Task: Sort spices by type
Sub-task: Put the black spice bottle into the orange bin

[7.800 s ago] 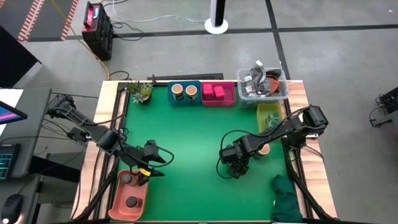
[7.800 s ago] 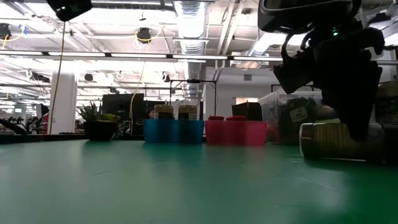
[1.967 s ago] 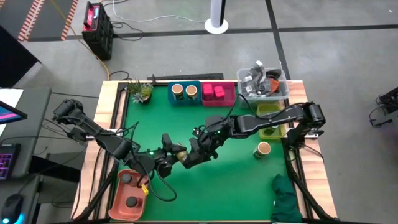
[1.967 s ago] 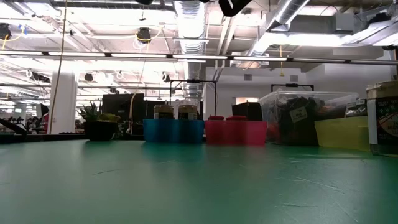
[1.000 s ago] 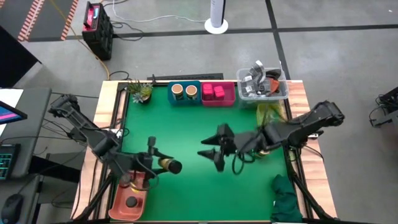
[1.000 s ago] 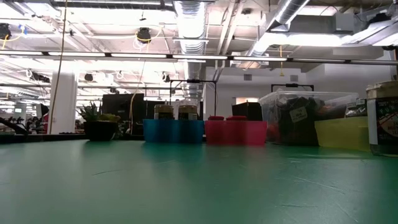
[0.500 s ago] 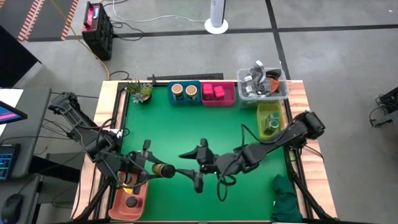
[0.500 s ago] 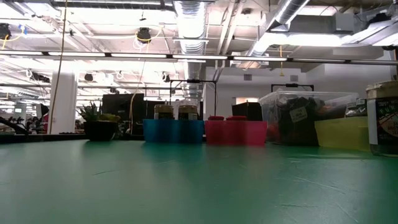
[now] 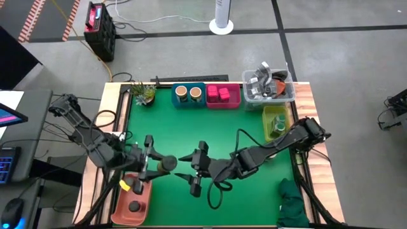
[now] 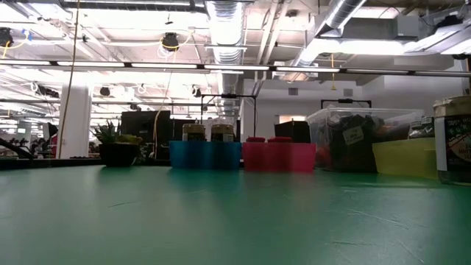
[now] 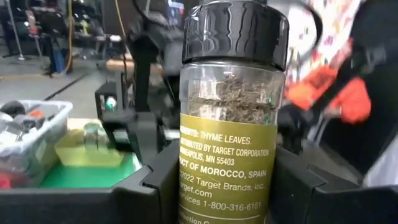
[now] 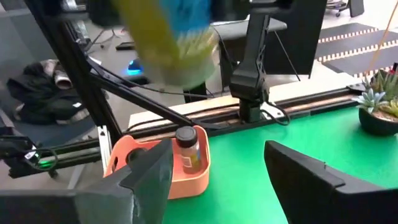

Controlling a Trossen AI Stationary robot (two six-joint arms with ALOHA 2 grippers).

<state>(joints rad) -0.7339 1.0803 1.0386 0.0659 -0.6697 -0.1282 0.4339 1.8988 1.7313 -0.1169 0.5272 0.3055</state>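
Most of the sorting looks done: two tan-topped jars [image 9: 188, 93] stand in the blue bin [image 9: 189, 103] at the far edge of the counter [image 9: 210, 133]; the pink packs [image 9: 219, 94] fill the pink bin beside it; a green jar [image 9: 277, 126] sits in the yellow bin at the right; dark-lidded jars [image 9: 134, 206] rest in the orange tray [image 9: 122, 202] at the near left. The left pincer [image 9: 150, 164] is clamped on a thyme jar [image 11: 231, 112], held just beside that tray, not the last to place; the right pincer [image 9: 195, 169] hangs parted and empty mid-counter.
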